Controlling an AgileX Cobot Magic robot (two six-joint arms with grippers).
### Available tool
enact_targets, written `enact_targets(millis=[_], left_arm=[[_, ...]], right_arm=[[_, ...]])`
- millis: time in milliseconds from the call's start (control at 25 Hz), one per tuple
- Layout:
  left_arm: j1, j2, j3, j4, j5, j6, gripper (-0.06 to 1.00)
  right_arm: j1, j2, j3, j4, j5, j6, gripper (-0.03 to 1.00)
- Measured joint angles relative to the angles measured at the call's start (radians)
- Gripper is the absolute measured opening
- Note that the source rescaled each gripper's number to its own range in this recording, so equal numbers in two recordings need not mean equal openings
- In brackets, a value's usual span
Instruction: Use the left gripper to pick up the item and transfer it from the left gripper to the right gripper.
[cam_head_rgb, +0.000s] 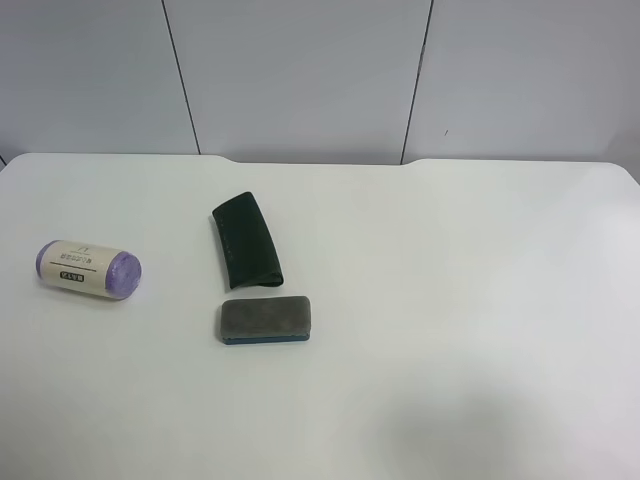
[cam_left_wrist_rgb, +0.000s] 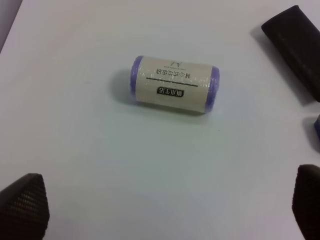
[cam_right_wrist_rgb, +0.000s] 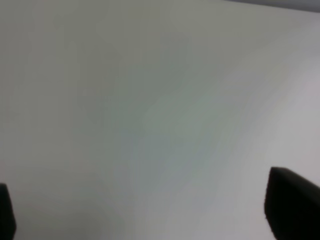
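Closest in, my left claw (cam_left_wrist_rgb: 165, 205) is spread wide, dark fingertips (cam_left_wrist_rgb: 22, 207) at either side of its wrist view and nothing between them but bare table (cam_head_rgb: 450, 300). Just ahead, there's my target: the roll (cam_left_wrist_rgb: 172, 83), lying on its side, purple at both ends, cream label facing up. It sits alone near the table edge at the exterior high view's left, about midway between the near and far edges, touching nothing. Further out, the dark pouch (cam_left_wrist_rgb: 295, 50) lies well apart from it toward the table's middle, with the grey eraser (cam_head_rgb: 266, 320) just beside the pouch on its near-edge side. My right claw (cam_right_wrist_rgb: 150, 210) is spread just as wide over blank table, gripping nothing. Now the worry: that roll is round. If one finger lands before the other, I reckon it trundles off, maybe toward the edge. The papery label may be slick, so a shallow pinch could squirt it out. And if I clamp it dead centre and cover too much, my right claw may find too little free roll to take at the handover.
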Motion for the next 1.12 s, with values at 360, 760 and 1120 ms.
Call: enact_targets(millis=[360,760,1120], left_arm=[[0.000,0.000,0.000,0.000,0.000,0.000,1.00],[0.000,0.000,0.000,0.004,0.000,-0.005,1.00],[0.000,0.061,-0.048,0.015,0.001,-0.063,1.00]], right_arm=[[0.000,0.000,0.000,0.000,0.000,0.001,1.00],[0.000,0.000,0.000,0.000,0.000,0.001,1.00],[0.000,0.000,0.000,0.000,0.000,0.001,1.00]])
